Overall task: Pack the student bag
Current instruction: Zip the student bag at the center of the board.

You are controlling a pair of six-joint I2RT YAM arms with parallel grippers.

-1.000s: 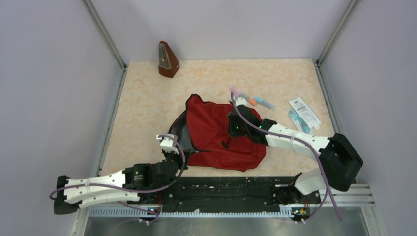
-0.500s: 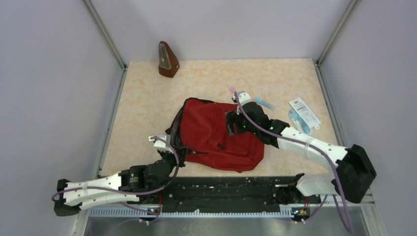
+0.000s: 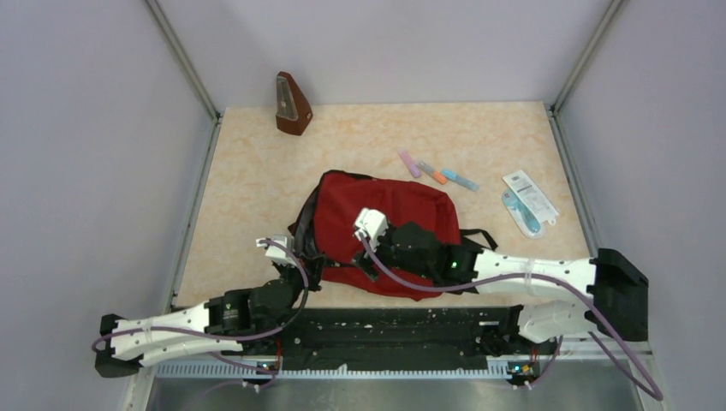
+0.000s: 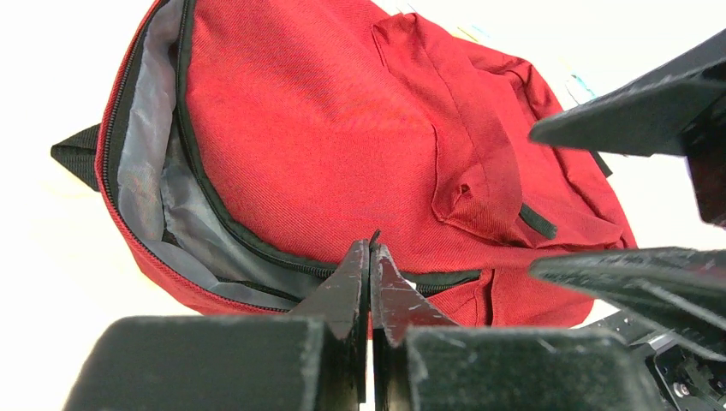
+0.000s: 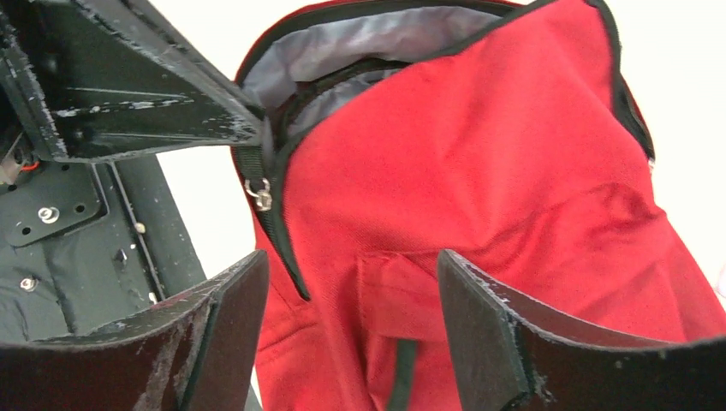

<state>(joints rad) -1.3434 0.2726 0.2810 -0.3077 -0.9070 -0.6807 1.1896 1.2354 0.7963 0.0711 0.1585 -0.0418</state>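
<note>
The student bag [image 3: 411, 208], dark red with black zipper trim, lies flat in the middle of the table with its main zipper open at the left, showing grey lining [image 4: 145, 171]. My left gripper [image 3: 306, 261] is at the bag's near-left edge, jaws shut on a thin black tab of the zipper trim [image 4: 373, 236]. My right gripper [image 3: 370, 255] hovers over the bag's near front, jaws open [image 5: 351, 308] above the red pocket fabric [image 5: 479, 154], with nothing between them. Its fingers [image 4: 633, 116] show at the right of the left wrist view.
Pink [image 3: 409, 163], orange [image 3: 433, 175] and blue [image 3: 460, 180] markers lie beyond the bag. A white packet [image 3: 531, 192] and a blue item [image 3: 517, 212] lie at the right. A brown metronome [image 3: 291, 104] stands at the back left.
The right gripper let go of the bag's middle, opened, and swung to the near-left part of the bag. The bag settled flatter and shifted slightly left. The left gripper stayed shut.
</note>
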